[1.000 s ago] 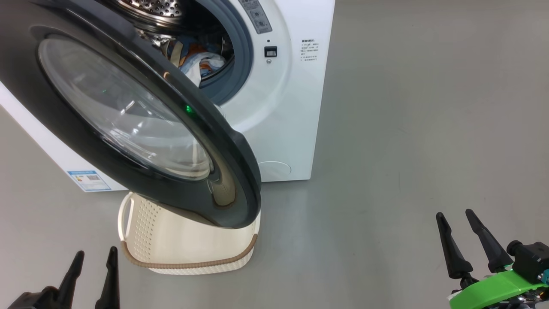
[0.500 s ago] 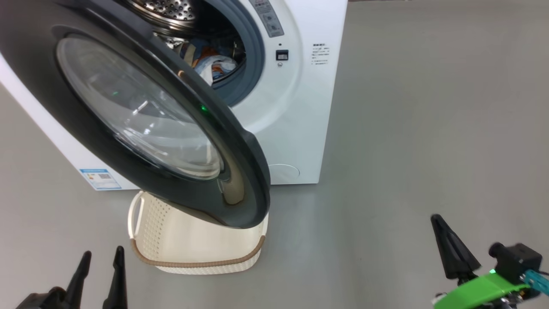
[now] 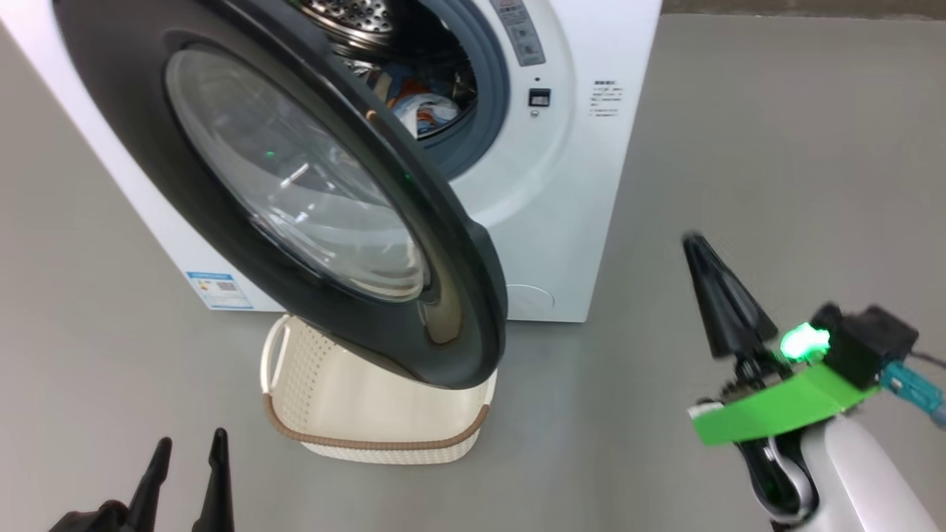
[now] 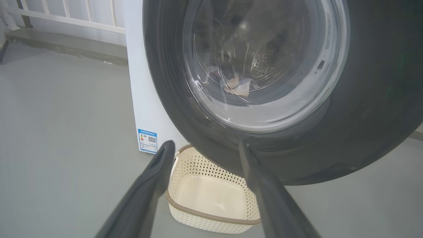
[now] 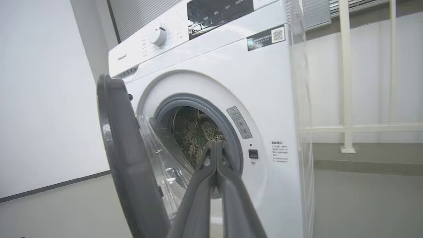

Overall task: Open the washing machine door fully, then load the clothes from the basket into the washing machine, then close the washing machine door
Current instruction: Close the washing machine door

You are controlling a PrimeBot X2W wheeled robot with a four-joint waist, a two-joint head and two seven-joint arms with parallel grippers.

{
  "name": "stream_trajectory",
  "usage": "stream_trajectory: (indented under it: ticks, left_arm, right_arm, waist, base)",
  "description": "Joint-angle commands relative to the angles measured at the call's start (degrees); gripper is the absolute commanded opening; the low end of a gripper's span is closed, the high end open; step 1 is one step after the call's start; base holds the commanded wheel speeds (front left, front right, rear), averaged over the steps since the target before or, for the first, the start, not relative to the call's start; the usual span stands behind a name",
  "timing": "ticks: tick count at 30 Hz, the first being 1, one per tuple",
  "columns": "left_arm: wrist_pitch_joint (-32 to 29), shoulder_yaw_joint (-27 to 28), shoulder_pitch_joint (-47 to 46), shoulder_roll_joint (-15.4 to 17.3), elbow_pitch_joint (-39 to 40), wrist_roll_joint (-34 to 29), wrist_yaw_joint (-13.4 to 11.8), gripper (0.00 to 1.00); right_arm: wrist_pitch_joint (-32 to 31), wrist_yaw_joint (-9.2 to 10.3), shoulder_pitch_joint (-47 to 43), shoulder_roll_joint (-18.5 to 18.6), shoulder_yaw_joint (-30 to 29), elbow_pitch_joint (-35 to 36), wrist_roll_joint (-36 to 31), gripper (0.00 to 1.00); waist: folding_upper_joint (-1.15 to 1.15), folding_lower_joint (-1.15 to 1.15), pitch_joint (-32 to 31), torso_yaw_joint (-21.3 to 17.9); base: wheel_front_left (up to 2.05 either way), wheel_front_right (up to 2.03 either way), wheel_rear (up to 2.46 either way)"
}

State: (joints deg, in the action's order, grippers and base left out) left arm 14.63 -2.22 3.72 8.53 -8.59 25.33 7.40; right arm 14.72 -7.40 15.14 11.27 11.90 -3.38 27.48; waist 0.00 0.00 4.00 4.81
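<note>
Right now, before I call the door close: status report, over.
Left gripper open, low; right gripper shut, empty, raised. Washing machine door open, clothes in drum, basket looks empty. Basket sits under door's lower edge.

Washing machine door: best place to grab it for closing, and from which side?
Probably the free edge: the black rim of the washing machine door juts toward the robot, clear of the washing machine. Come from the robot's right, above the basket under its lower edge.
</note>
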Motion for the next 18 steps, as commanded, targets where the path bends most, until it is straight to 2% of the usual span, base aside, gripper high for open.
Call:
stream_trajectory:
  ticks: [1, 11, 18]
  left_arm:
    - [0.37, 1.98, -1.29, 0.62, 1.68, -0.89, 0.09, 1.00]
    - [0.37, 1.29, -1.73, -0.65, 2.41, -1.28, 0.09, 1.00]
    - [0.37, 0.46, -1.87, -1.60, 2.19, -1.24, 0.09, 1.00]
  right_arm:
    - [0.28, -0.09, 2.09, -0.12, 1.87, 2.27, 0.51, 0.00]
    - [0.28, -0.09, 7.39, -2.81, 12.27, 9.67, 3.64, 0.00]
    - [0.28, -0.09, 8.05, -3.44, 23.26, 5.68, 5.24, 0.00]
  waist:
    - [0.00, 0.00, -0.06, 0.62]
    - [0.00, 0.00, -0.47, 3.73]
    - [0.00, 0.00, -0.38, 5.86]
  base:
    - [0.00, 0.00, 0.00]
    - [0.00, 0.00, 0.00]
    - [0.00, 0.00, 0.00]
